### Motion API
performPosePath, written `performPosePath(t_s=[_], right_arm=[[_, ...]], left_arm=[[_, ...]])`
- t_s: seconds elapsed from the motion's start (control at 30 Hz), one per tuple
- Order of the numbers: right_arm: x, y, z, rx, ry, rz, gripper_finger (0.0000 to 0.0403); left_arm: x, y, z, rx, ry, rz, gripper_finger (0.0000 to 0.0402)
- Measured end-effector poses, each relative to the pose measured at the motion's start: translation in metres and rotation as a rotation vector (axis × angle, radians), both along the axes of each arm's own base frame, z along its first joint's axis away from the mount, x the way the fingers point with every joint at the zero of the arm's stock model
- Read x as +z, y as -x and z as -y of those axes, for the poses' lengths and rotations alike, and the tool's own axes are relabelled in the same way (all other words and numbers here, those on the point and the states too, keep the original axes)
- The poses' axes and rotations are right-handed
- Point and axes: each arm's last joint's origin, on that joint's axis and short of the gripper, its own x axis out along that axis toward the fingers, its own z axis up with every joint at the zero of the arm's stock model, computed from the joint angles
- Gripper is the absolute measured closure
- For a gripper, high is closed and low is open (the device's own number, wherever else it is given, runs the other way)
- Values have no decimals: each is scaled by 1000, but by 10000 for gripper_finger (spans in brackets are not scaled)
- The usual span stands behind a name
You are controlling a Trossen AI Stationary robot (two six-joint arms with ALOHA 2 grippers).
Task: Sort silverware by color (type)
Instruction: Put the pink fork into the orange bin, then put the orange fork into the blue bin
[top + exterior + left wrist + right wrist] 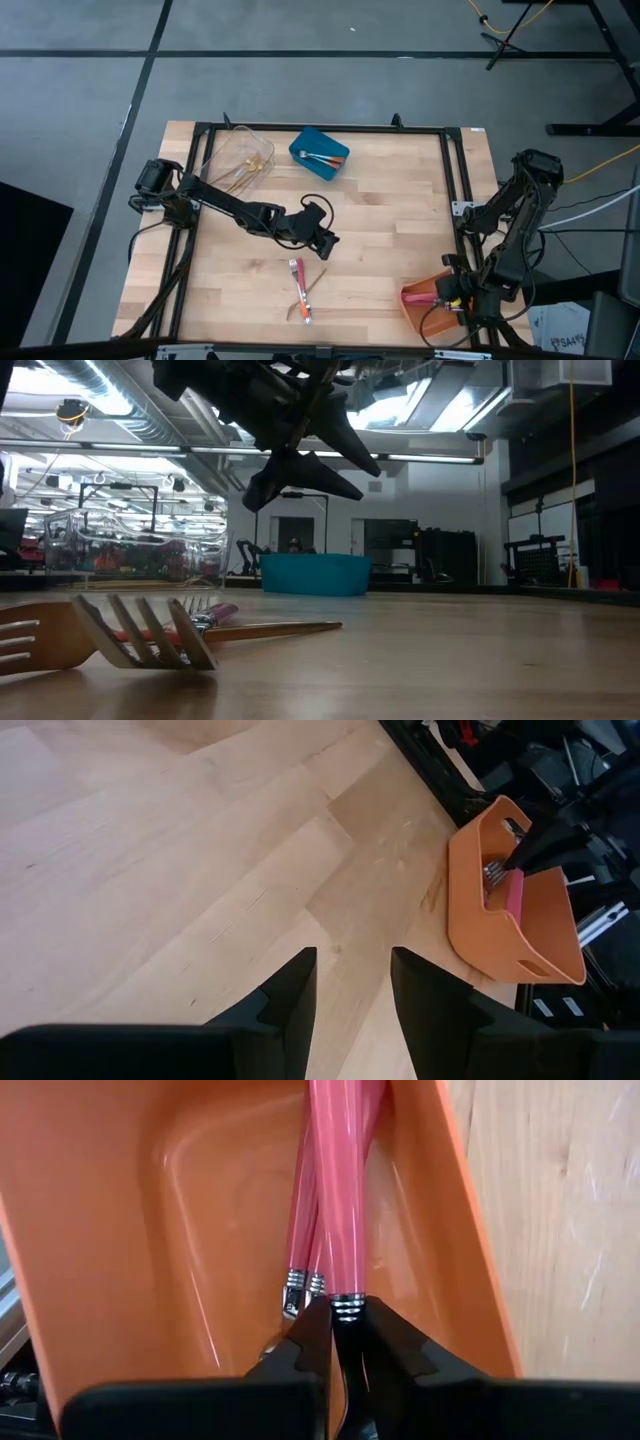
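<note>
A silver-headed fork lies nearest on the counter across a gold utensil and a pink-handled one. The right claw, down inside the orange bin, pinches the metal neck of a pink-handled piece lying beside others there. The left claw hangs apart and empty over mid-counter.

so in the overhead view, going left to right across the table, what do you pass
clear bin → blue bin, with the open left gripper at about the same spot but nearer the front edge → orange bin → right gripper, down in the orange bin.
</note>
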Motion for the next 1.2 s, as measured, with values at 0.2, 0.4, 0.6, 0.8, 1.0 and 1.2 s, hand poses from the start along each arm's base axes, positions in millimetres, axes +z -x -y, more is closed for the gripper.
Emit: performPosePath(t_s=[0.2, 0.4, 0.6, 0.8, 1.0, 1.2], right_arm=[[0, 0, 0, 0, 0, 0, 338], [0, 0, 0, 0, 0, 0, 314], [0, 0, 0, 1, 0, -1, 313], [0, 0, 0, 0, 0, -1, 313], [2, -1, -1, 3, -7, 2, 313], [16, -3, -7, 9, -27, 12, 313]], left_arm=[[0, 0, 0, 0, 0, -1, 278], [0, 0, 0, 0, 0, -1, 278], [0, 0, 0, 0, 0, -1, 278], [0, 0, 0, -1, 0, -1, 278], [0, 0, 0, -7, 4, -2, 278], [0, 0, 0, -13, 7, -3, 278]])
